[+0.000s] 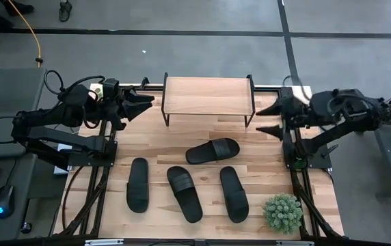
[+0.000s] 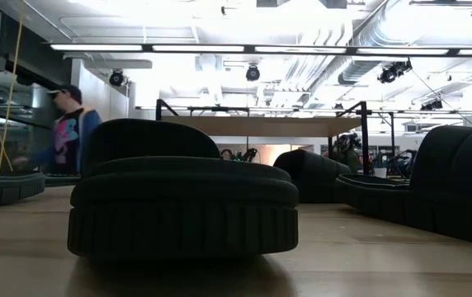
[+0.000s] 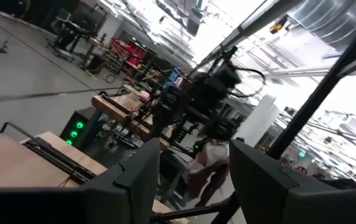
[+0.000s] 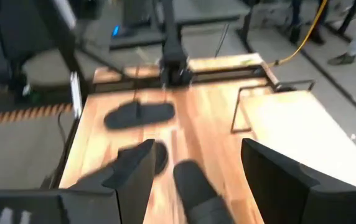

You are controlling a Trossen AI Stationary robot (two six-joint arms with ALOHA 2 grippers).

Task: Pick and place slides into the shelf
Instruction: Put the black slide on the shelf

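Several black slides lie sole-down on the wooden table: one [image 1: 138, 184] at the left, one [image 1: 184, 193] and one [image 1: 234, 193] in the middle, and one [image 1: 212, 150] lying crosswise nearer the shelf. The shelf [image 1: 208, 96], with a light wooden top on black legs, stands at the far middle with nothing on it. My left gripper [image 1: 143, 104] hovers open beside the shelf's left end, raised clear of the table. Off the shelf's right end my right gripper [image 1: 264, 118] hovers open. In the right wrist view, the slides [image 4: 139, 115] and the shelf [image 4: 290, 130] lie beyond its open fingers.
A small green plant [image 1: 282, 212] stands near the table's front right corner. Black frame rails [image 1: 89, 184] run along the table's left and right sides. In the low view a slide [image 2: 182, 194] fills the foreground, and a person [image 2: 67, 124] stands in the room behind.
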